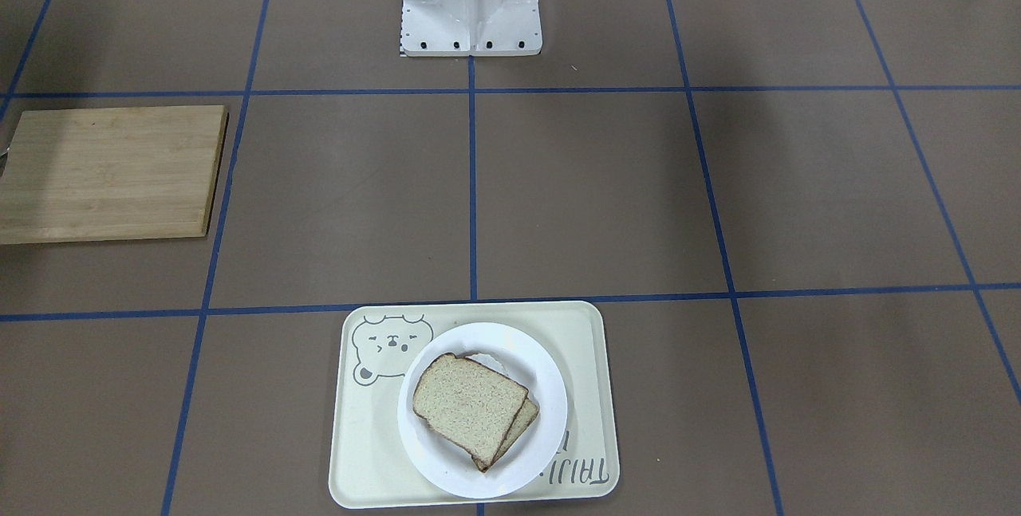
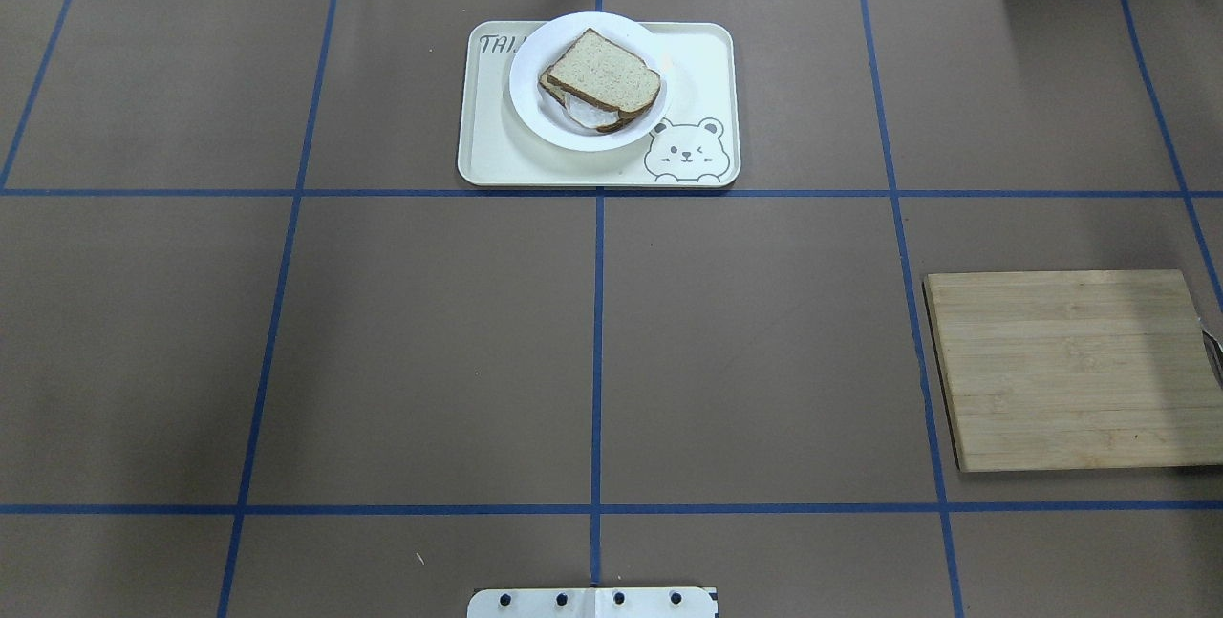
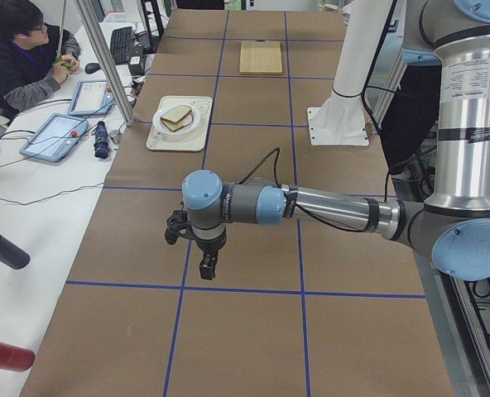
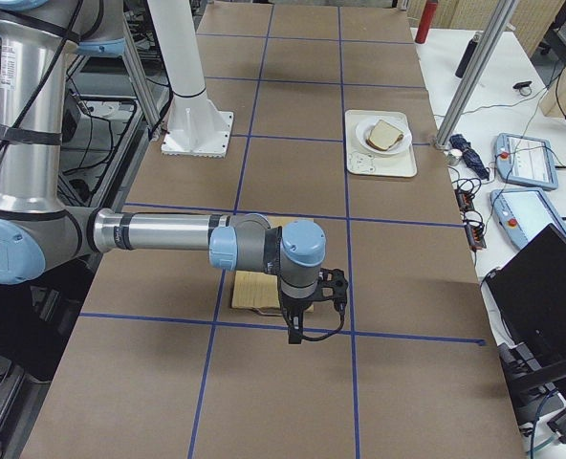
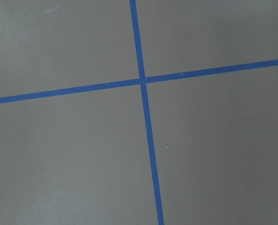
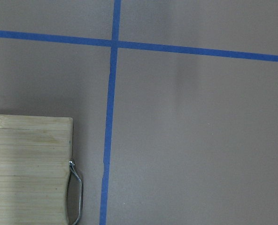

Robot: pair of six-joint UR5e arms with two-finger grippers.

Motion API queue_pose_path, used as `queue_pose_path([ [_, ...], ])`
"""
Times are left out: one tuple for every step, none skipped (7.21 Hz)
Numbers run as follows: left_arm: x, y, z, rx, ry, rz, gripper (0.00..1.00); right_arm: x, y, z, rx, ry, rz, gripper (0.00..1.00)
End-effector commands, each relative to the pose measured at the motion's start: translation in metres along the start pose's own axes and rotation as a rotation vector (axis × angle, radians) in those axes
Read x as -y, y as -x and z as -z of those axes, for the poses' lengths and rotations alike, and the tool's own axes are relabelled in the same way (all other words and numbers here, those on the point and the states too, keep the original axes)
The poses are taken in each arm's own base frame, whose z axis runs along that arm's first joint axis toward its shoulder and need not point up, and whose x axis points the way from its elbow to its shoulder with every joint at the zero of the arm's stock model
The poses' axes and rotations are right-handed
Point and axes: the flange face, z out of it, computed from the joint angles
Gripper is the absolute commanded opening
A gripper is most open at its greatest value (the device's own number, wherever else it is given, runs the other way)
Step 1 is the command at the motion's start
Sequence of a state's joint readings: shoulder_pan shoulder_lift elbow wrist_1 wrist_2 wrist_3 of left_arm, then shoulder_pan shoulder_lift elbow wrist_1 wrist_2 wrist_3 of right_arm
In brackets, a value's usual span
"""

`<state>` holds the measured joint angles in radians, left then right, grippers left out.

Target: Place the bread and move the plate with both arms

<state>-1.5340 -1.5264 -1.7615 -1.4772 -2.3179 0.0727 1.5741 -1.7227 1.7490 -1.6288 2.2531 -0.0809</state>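
The plain bread (image 1: 467, 400) slice lies on top of a second slice with fried egg (image 2: 585, 112), both on the white plate (image 1: 447, 464). The plate (image 2: 537, 117) sits on the cream bear tray (image 2: 697, 54) at the far middle of the table. Both arms are away from it and show only in the side views. The left gripper (image 3: 205, 263) hangs over bare table at the robot's left end. The right gripper (image 4: 294, 333) hangs beside the cutting board (image 4: 252, 289). I cannot tell whether either gripper is open or shut.
The bamboo cutting board (image 2: 1070, 370) lies on the robot's right side, its metal handle in the right wrist view (image 6: 77, 192). The white robot base (image 1: 471, 5) stands at the near middle edge. An operator (image 3: 21, 50) sits beyond the table's far side.
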Motion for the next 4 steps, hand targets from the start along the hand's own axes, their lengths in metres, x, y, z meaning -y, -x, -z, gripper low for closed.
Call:
queue_pose_path([
  [-0.0036, 0.0013, -0.0016, 0.0, 0.004, 0.004, 0.98, -0.0001, -0.0006, -0.0008, -0.001, 0.002, -0.002, 1.0],
  [-0.0007, 0.0001, -0.0002, 0.0, 0.0, 0.01, 0.98, 0.0001, 0.0001, -0.0001, 0.0, -0.001, 0.0, 1.0],
  [-0.0006, -0.0004, 0.0004, 0.0, -0.001, 0.009, 0.98, 0.0001, 0.0, -0.0001, -0.001, 0.0, 0.0, 1.0],
  [-0.0005, -0.0009, 0.0009, 0.0, -0.002, 0.01, 0.98, 0.0001, 0.0001, -0.0001, 0.0, -0.001, 0.0, 1.0],
])
